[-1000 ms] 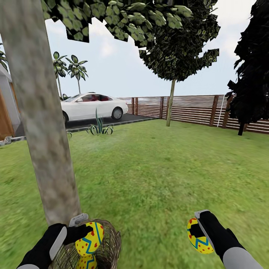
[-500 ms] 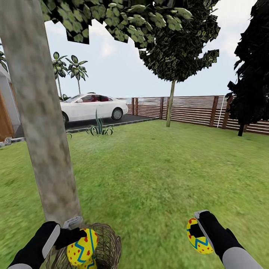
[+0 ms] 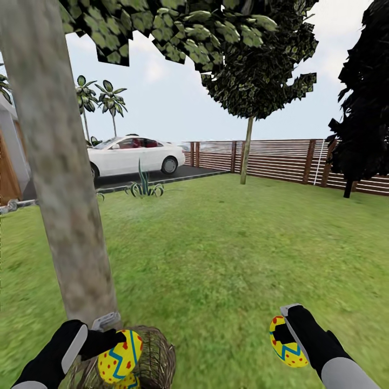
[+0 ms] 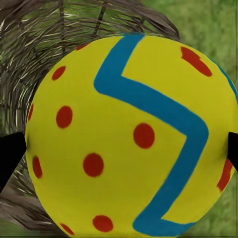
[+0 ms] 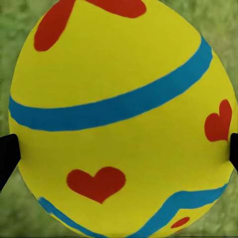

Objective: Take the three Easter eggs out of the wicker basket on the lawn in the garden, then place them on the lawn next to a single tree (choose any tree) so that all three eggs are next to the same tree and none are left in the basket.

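Yellow shells sit in both your grippers. Your left gripper (image 3: 111, 337) is clamped on the zigzag egg (image 3: 120, 356), yellow with red dots and a blue-green zigzag, and holds it just above the rim of the wicker basket (image 3: 156, 359); in the left wrist view that egg (image 4: 131, 136) sits between the dark fingertips with woven wicker behind it. A second dotted egg (image 3: 125, 382) peeks out inside the basket, directly below the held one. The basket stands on the lawn (image 3: 232, 248) right at the foot of the thick mottled tree (image 3: 59, 178). Your right gripper (image 3: 285, 330) is closed on the banded egg (image 3: 286, 341), yellow with red marks and teal bands, held over open grass well apart from the basket; the right wrist view shows this egg (image 5: 121, 119) with red hearts.
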Robot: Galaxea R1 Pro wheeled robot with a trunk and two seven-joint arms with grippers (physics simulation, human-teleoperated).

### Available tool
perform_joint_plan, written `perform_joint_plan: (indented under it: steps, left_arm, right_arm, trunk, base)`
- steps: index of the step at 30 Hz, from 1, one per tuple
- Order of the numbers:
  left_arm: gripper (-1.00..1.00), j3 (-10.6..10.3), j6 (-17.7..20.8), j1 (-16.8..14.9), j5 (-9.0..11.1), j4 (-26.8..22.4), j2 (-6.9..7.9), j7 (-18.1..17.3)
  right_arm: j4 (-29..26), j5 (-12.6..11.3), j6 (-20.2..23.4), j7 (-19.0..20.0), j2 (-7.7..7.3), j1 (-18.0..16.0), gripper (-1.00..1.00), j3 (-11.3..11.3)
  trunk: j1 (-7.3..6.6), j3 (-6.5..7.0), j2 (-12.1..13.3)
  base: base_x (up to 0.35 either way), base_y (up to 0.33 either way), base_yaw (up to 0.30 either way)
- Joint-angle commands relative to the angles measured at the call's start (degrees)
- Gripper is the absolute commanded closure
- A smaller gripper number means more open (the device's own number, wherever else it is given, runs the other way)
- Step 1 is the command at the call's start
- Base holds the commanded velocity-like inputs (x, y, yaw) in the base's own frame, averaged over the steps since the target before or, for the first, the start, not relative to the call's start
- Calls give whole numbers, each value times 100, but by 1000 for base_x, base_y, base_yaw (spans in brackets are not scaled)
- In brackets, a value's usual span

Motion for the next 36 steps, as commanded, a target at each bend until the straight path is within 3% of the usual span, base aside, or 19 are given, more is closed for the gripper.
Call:
perform_joint_plan:
  steps: [1,7,24,36]
  left_arm:
    - [100,17,21,-5,-44,-6,-6,-49]
    - [100,10,8,-1,-33,-7,-9,-55]
    - [100,-7,-14,-3,-32,-41,-60,-59]
    - [100,-11,-14,-4,-42,-35,-216,-52]
  right_arm:
    - [-7,49,29,35,-5,-3,100,21]
    - [-7,42,32,55,-5,-3,100,21]
    - [-1,48,29,60,12,-3,100,30]
    - [2,49,29,60,13,-3,100,30]
  trunk:
    - [-3,-7,-4]
    - [-3,-7,-4]
    - [-3,-7,-4]
    - [-3,-7,-4]
  base:
    - [-286,-14,0]
    - [-187,-149,0]
    - [-4,-310,0]
    - [76,-323,0]
